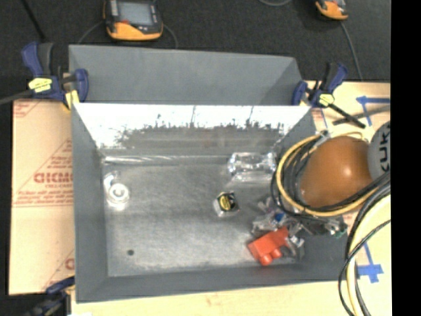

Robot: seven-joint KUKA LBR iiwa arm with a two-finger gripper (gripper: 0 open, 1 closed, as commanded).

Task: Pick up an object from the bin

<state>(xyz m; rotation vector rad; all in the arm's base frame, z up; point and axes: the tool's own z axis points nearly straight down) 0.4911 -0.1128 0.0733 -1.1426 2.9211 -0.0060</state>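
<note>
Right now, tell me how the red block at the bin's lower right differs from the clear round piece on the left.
Colour: the red block is opaque, the clear round piece see-through. Shape: the red block is angular, the clear round piece circular. Place: the red block lies beside the arm, the clear round piece alone near the left wall. Both rest on the bin floor.

Arm [383,149] in from the right, orange-covered wrist [334,170] ringed by cables [283,176], gripper [284,228] low beneath it.
</note>
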